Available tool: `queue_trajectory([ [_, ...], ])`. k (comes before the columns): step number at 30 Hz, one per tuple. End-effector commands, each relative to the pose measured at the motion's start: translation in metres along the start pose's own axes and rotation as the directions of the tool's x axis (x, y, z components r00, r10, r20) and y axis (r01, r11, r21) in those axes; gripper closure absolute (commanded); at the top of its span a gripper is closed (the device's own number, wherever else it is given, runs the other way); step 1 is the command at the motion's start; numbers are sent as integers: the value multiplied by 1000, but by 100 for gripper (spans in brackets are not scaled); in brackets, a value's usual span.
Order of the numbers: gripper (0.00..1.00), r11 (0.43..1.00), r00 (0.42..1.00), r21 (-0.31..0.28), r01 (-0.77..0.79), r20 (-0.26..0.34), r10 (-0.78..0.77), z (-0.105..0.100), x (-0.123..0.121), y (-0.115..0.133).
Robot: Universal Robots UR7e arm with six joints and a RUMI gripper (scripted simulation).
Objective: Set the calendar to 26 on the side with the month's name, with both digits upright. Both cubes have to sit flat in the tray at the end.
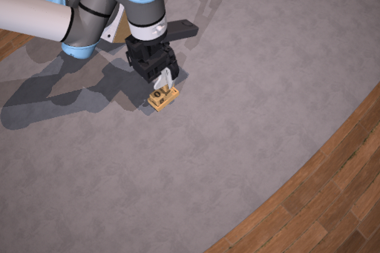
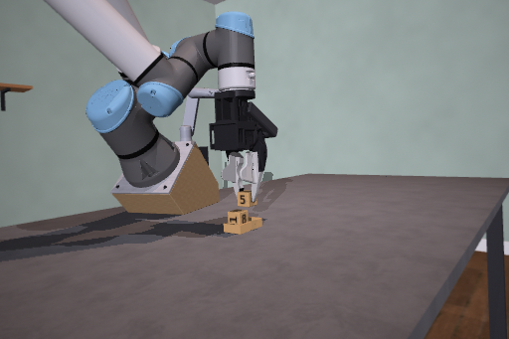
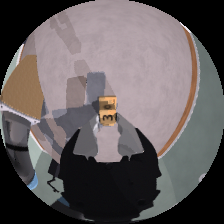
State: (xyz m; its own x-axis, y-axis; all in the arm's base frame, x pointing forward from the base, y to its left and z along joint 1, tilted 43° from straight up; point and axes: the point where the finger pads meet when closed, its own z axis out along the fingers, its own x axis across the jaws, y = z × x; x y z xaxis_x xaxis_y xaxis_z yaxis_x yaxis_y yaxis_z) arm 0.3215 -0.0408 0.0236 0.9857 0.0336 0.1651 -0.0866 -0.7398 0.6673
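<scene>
Number cube lifted above its tray

The cube (image 2: 244, 199), a small, rigid, probably light wooden block, hung clenched by opposite flat sides in the hand (image 2: 247, 183), just above the tray (image 2: 242, 226) holding the second cube (image 2: 238, 217), toward the desk's (image 2: 348, 255) far-left corner.

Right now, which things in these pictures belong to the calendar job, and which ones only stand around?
Part of the job:
- gripper, shut on the held cube showing a 5
- second cube, sitting in the tray
- wooden tray

Not part of it:
- grey table
- arm's wooden base block
- small wall shelf
</scene>
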Motion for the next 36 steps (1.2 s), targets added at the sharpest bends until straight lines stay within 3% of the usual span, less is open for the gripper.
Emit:
queue_trajectory([
  [1,90,1000,1000,0,0,-1,0,0,0,0],
  [36,90,1000,1000,0,0,-1,0,6,0,0],
])
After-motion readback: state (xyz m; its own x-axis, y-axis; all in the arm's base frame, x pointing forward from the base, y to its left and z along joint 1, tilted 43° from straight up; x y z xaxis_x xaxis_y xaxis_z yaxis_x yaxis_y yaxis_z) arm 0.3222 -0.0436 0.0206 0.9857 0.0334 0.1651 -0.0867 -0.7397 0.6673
